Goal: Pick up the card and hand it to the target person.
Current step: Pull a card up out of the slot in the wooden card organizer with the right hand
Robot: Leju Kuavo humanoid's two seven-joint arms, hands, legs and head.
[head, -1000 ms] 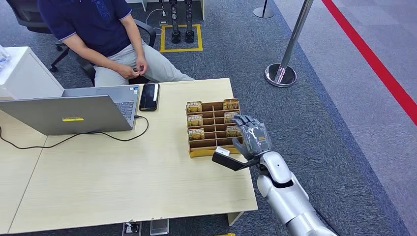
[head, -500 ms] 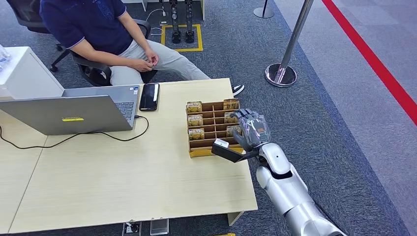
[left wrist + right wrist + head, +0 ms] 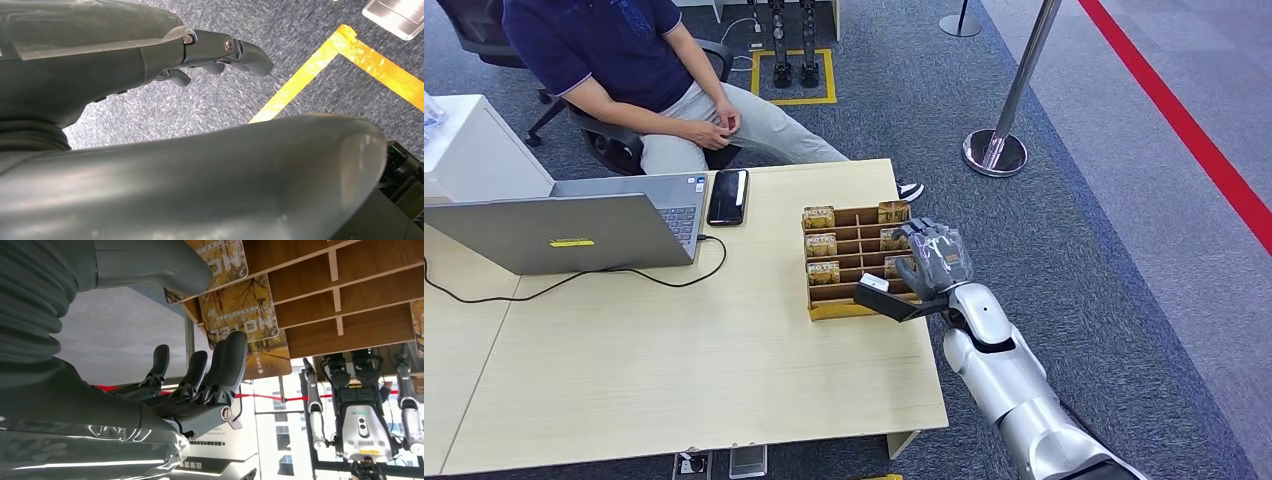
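Observation:
A brown cardboard divider box (image 3: 844,310) stands on the table's right side with several yellow hotel cards upright in its slots, such as one card (image 3: 820,244) in the left column. My right hand (image 3: 932,264) hovers at the box's right column, fingers spread over the cards there and the thumb reaching along the box's near side; it holds nothing. In the right wrist view its dark fingers (image 3: 215,375) sit close to a card (image 3: 240,310) without gripping it. My left hand (image 3: 220,55) hangs over the carpet, empty. The person (image 3: 624,50) sits in a chair behind the table.
An open laptop (image 3: 574,230) with a black cable and a black phone (image 3: 727,196) lie on the table's far left part. A white cabinet (image 3: 474,150) stands at the left. A metal stanchion (image 3: 994,150) rises from the carpet to the right of the table.
My right hand has moved forward and slightly left, closer over the box's right column. The person has swung their legs toward the right.

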